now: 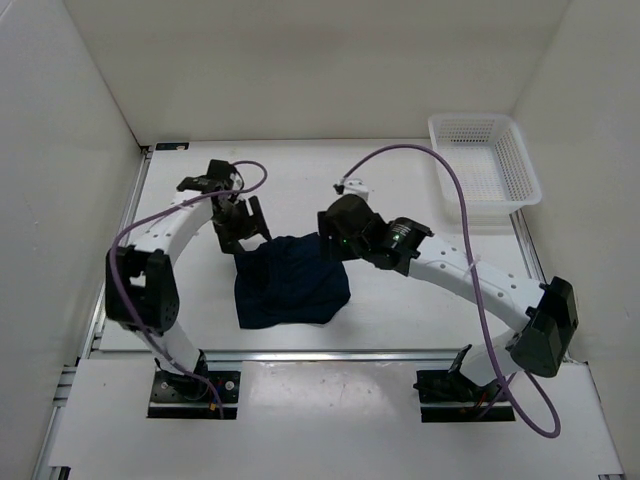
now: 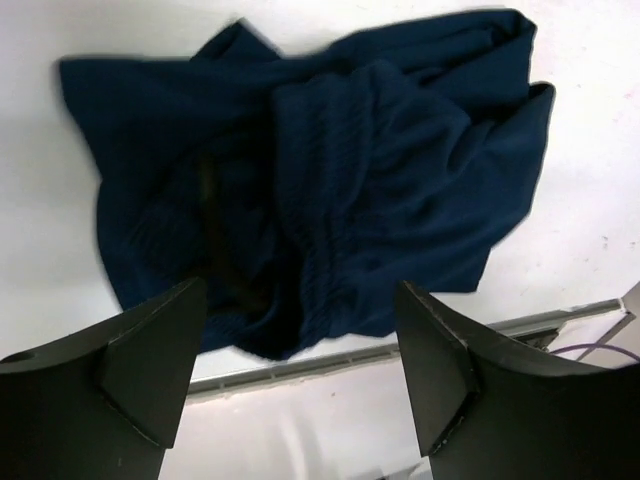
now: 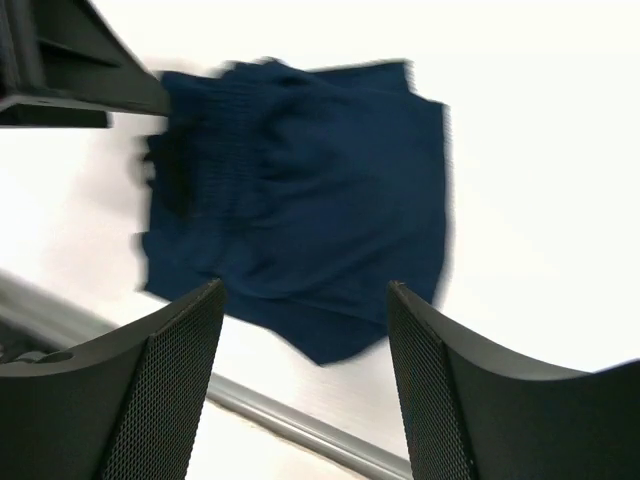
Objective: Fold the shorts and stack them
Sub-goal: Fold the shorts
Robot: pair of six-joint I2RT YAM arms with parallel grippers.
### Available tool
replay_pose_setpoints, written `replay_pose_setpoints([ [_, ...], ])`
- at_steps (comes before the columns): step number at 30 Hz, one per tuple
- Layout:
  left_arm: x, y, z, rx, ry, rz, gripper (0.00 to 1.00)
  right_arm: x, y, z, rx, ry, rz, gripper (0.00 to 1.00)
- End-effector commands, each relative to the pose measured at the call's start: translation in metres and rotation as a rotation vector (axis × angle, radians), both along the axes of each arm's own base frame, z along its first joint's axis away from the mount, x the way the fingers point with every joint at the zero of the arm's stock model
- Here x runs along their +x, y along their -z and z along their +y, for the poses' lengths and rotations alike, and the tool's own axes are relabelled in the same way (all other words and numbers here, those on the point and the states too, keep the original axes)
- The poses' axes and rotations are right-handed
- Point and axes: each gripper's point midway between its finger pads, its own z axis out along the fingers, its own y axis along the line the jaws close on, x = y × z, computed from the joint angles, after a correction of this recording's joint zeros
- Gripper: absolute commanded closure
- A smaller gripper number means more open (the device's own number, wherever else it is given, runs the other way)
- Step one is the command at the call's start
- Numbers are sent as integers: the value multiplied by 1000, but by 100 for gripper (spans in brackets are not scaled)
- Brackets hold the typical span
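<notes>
In the top view, you have the shorts lying in a rumpled, roughly square heap on the white table, a little left of the frame's centre and close to the lower edge of the tabletop. The left gripper sits at the heap's upper left corner and the right gripper at its upper right corner. From this view you cannot tell whether either one touches the fabric. The white mesh basket stands in the upper right of the frame, well apart from the shorts.

In the left wrist view, your two black fingers stand wide apart at the bottom of the frame, with nothing between them. The navy cloth fills the upper and middle part of the picture. Its gathered waistband runs down the middle, and a darker strip lies just left of it. A metal rail crosses the frame below the cloth.

In the right wrist view, the mesh-faced fingers are also spread wide and hold nothing. The shorts are blurred here and lie in the upper middle of the frame on the white surface. Part of the left arm's black hardware shows in the upper left corner, just beside the cloth's edge.
</notes>
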Motion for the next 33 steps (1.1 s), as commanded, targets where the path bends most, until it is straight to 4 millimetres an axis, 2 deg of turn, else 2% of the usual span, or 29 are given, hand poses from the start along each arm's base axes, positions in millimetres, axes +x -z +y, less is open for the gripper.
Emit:
replay_pose_setpoints([
  [1,36,-3,-19,-4,7,-68,14,4,20,-38,-56,115,29,30],
  [2,43,0,-20,14,9,-75,14,1,25,-48,-64,131,41,30],
  [4,55,11,-30,28,28,-59,14,-6,29,-54,-71,124,55,30],
  [5,60,16,-29,42,23,-52,14,-8,33,-57,-79,124,60,30],
  [9,67,44,-37,68,41,4,14,-11,32,-69,-82,146,61,30],
  [10,69,52,-38,72,41,20,19,-11,30,-72,-83,162,57,30],
  [11,67,55,-42,74,54,29,26,-11,30,-72,-83,162,57,30],
  [12,69,52,-45,64,57,22,46,-9,29,-74,-87,170,49,30],
  [13,67,52,-48,64,66,22,71,-9,28,-78,-88,179,50,30],
  [14,66,52,-50,54,79,22,89,-9,28,-79,-89,179,50,30],
  [16,64,41,-49,50,78,7,90,-9,29,-82,-101,187,47,30],
  [19,60,12,-40,81,83,-50,90,-9,27,-85,-106,196,40,30],
  [20,52,-5,-36,90,78,-61,90,-7,27,-87,-106,205,40,30],
  [23,34,-38,-23,105,59,-95,90,-7,27,-88,-112,199,37,30],
  [26,15,-57,-8,89,40,-123,90,-5,26,-86,-121,189,33,30],
  [27,6,-60,-5,79,37,-110,90,-3,33,-84,-143,179,37,30],
  [29,-8,-71,1,66,27,-135,90,-2,32,-72,-144,113,45,30],
  [31,-19,-66,11,95,18,-123,90,4,43,-55,-160,57,62,27],
  [32,-22,-65,14,108,22,-126,90,5,47,-47,-178,-3,60,24],
  [33,-26,-59,19,121,11,-111,90,9,59,-34,-189,-47,78,19],
])
